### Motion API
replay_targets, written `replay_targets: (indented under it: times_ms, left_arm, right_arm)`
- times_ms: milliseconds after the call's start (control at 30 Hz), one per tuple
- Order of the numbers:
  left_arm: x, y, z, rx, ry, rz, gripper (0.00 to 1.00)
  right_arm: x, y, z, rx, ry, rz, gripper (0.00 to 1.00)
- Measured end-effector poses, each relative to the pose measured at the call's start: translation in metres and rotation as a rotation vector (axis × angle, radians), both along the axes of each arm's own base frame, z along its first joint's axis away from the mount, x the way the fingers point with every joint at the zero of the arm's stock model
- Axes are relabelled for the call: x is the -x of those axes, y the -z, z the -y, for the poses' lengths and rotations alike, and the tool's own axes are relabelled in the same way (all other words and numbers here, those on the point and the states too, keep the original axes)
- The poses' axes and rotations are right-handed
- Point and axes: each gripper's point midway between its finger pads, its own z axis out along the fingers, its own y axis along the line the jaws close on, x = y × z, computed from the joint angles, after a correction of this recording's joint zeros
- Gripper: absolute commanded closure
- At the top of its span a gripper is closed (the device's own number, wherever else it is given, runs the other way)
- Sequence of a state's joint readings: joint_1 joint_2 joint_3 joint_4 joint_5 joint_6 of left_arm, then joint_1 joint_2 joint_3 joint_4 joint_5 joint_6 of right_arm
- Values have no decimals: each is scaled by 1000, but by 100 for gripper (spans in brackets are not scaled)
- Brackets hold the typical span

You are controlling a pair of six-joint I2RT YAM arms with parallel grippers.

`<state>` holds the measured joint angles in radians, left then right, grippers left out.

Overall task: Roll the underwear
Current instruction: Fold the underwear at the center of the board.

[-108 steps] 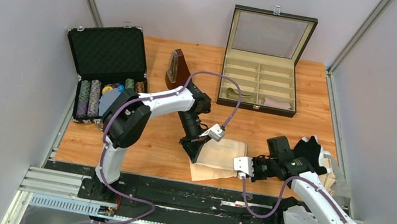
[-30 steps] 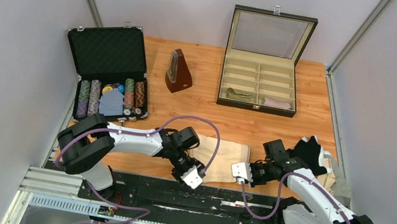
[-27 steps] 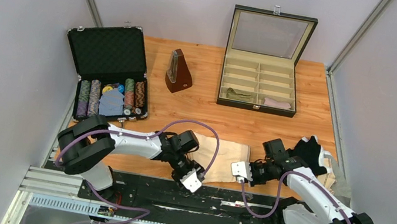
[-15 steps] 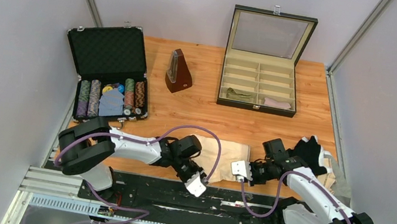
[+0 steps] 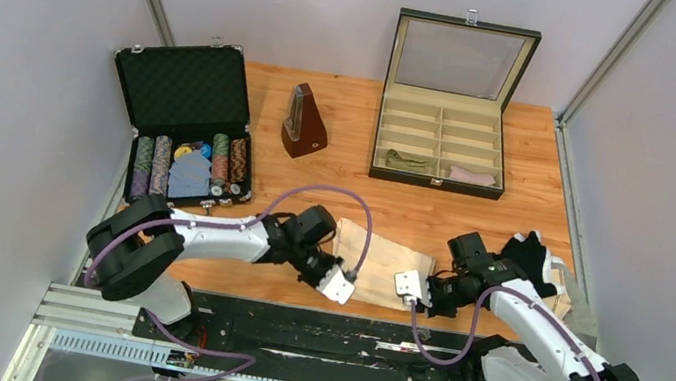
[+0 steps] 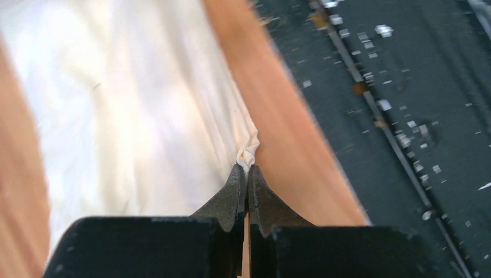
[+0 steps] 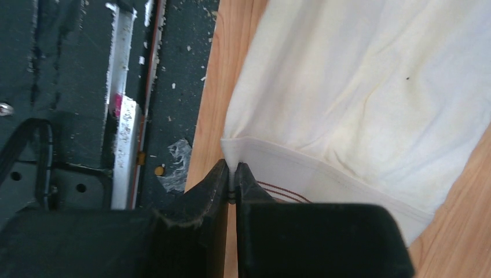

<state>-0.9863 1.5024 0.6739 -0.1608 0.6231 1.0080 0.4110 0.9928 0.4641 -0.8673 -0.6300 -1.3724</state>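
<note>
Cream-beige underwear [image 5: 394, 265], spread, faintly creased — left jaws tight on its edge, right jaws on its waistband.

- Left arm [image 5: 216, 233] lies low, reaching to the underwear's [image 5: 389, 259] near left edge.
- Left gripper [image 6: 248, 171] pinches a pucker of that edge.
- Right arm [image 5: 535, 331] is bent at the underwear's right.
- Right gripper [image 7: 233, 169] is clamped on its waistband corner.

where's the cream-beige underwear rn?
Top view: the cream-beige cloth underwear lies centred at the near edge of the wooden table, its near edge pinched by the left gripper and the right gripper.
</note>
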Motion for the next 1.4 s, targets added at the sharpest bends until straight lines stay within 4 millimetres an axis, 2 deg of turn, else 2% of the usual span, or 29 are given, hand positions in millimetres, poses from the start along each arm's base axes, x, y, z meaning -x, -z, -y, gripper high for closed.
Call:
replay_targets:
  times_ms: [133,267,433,700,833,1033,1167,1400]
  left_arm:
    - [-30,-24,-2,14,-107,-56,100]
    - [-31,-43,1,16,-132,-162,100]
    - [-32,-48,-4,-34,-178,-332,100]
    - [-55,-61,-2,-107,-201,-499,100]
    - [-71,-66,-4,-124,-231,-559,100]
    - [-94,-73,5,-147,-245,-640,100]
    - [-104,-69,11,-167,-263,-713,100]
    - [-121,-62,7,-197,-360,-844,100]
  right_arm:
    - [5,-15,-4,-14,20,-58,100]
    - [6,-25,-8,-8,66,-150,100]
    - [5,-30,-11,19,134,-260,100]
    - [2,-41,-16,27,225,-364,100]
    - [-8,-47,-16,9,292,-413,100]
    - [-35,-50,-12,-12,413,-537,100]
    - [-55,-51,-8,-26,485,-629,100]
    - [-88,-51,-5,-48,569,-776,100]
